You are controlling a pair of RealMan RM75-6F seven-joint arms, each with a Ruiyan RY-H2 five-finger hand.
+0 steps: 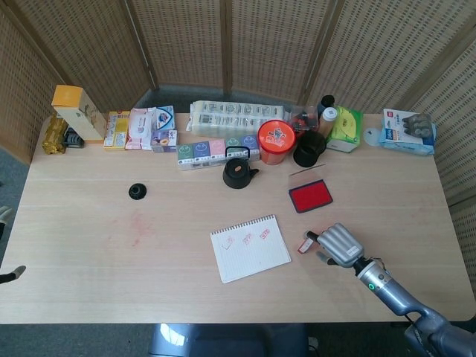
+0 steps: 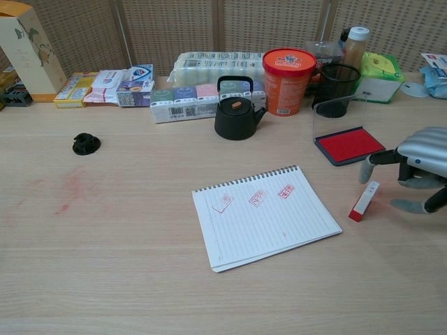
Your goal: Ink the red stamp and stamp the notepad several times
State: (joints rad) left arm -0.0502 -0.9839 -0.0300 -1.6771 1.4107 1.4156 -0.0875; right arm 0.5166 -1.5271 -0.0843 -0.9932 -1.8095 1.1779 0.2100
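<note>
The red and white stamp (image 1: 305, 243) (image 2: 364, 201) lies on the table just right of the spiral notepad (image 1: 250, 248) (image 2: 265, 223), which carries three red prints near its top edge. Behind the stamp sits the red ink pad (image 1: 310, 195) (image 2: 349, 145) with its clear lid raised. My right hand (image 1: 338, 245) (image 2: 419, 162) hovers just right of the stamp, holding nothing. One of its fingertips (image 2: 366, 172) points down close above the stamp's far end, and the thumb sits lower right. Only a dark sliver of my left hand (image 1: 9, 276) shows at the head view's left edge.
A black kettle (image 2: 235, 112), an orange tub (image 2: 288, 71) and a black mesh cup (image 2: 336, 89) stand behind the notepad, in front of a row of tissue packs and boxes. A small black object (image 2: 86, 144) and red ink smears (image 2: 70, 187) lie at the left.
</note>
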